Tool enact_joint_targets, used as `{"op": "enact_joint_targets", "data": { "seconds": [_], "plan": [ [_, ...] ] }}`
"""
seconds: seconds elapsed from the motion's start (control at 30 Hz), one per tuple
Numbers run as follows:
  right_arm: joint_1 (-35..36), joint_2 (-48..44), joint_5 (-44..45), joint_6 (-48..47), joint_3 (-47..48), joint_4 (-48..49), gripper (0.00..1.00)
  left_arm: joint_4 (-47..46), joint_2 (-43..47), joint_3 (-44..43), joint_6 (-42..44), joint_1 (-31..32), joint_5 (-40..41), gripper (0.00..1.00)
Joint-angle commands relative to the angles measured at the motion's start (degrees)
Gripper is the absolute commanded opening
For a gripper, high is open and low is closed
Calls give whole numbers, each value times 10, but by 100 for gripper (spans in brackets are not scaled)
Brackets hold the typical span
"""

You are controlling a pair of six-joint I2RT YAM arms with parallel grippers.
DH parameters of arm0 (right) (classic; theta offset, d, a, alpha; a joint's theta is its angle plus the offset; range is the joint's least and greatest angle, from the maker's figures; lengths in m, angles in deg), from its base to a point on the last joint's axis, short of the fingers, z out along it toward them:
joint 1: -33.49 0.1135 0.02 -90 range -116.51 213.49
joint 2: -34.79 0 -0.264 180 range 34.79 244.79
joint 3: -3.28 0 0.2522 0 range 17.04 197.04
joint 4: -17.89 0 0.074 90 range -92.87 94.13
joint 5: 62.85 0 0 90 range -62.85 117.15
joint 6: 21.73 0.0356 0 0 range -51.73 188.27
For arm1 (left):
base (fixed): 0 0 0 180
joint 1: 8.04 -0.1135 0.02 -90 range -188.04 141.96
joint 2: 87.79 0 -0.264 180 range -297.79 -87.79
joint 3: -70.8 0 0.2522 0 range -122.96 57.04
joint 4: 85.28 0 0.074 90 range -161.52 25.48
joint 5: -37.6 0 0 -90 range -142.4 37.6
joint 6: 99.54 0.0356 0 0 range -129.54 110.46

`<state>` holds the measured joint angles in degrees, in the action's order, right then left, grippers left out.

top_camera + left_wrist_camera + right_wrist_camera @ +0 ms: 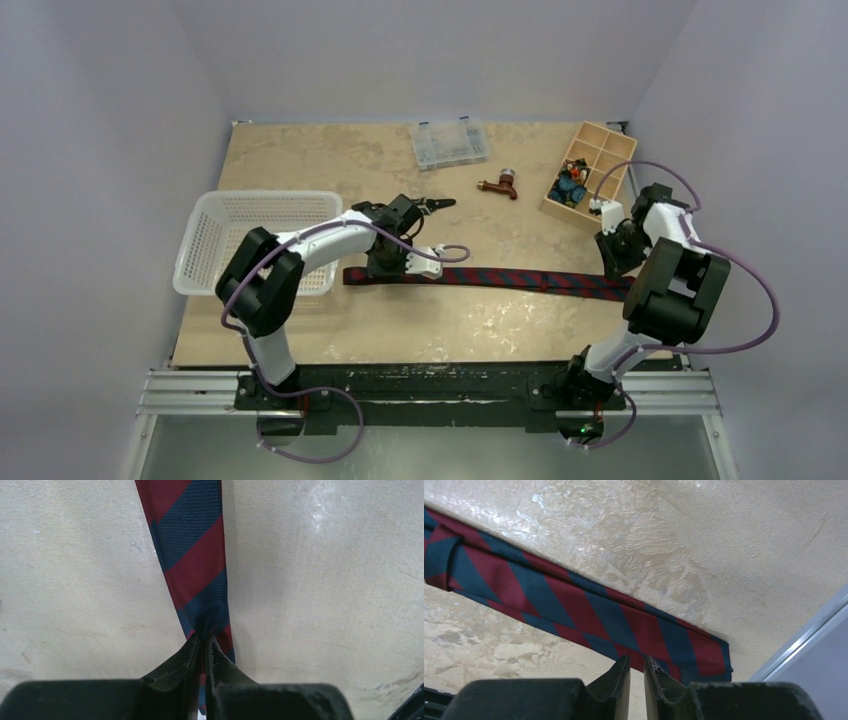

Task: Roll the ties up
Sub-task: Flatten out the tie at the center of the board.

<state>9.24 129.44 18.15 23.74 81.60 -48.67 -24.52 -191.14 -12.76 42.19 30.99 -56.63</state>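
- Pinching the striped tie [520, 278] near its left end, the left end effector [204, 639] is clamped on bunched fabric.
- Tie lies flat across the middle of the worktop [420, 335], from centre-left to the right edge.
- Right end effector [637, 659]: fingers nearly together at the tie's other end; whether it grips cannot be told.

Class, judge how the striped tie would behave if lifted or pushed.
Probably floppy: the tie puckers where the left gripper pinches it. Likely light, since it lies thin and flat on the table. Pushed, it would probably bunch, not roll.
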Motion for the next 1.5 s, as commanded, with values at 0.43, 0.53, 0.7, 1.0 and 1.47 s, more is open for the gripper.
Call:
{"op": "enact_joint_targets", "data": {
  "seconds": [0.43, 0.53, 0.7, 1.0, 1.47],
  "plan": [
    [-31, 46, 13, -6, 22, 8, 13, 41, 86, 67, 66, -106, 6, 0],
    [-31, 39, -1, -11, 21, -6, 16, 30, 86, 69, 51, -106, -3, 4],
    [-29, 19, -52, -10, 36, -55, 26, 27, 69, 53, 30, -106, -11, 23],
    [43, -16, -98, 24, 20, -53, 43, 24, 116, 19, -21, -110, -88, 63],
    [115, 54, 65, -26, -50, 103, 45, -34, 203, -29, -187, -141, -182, 92]
  ]
}}
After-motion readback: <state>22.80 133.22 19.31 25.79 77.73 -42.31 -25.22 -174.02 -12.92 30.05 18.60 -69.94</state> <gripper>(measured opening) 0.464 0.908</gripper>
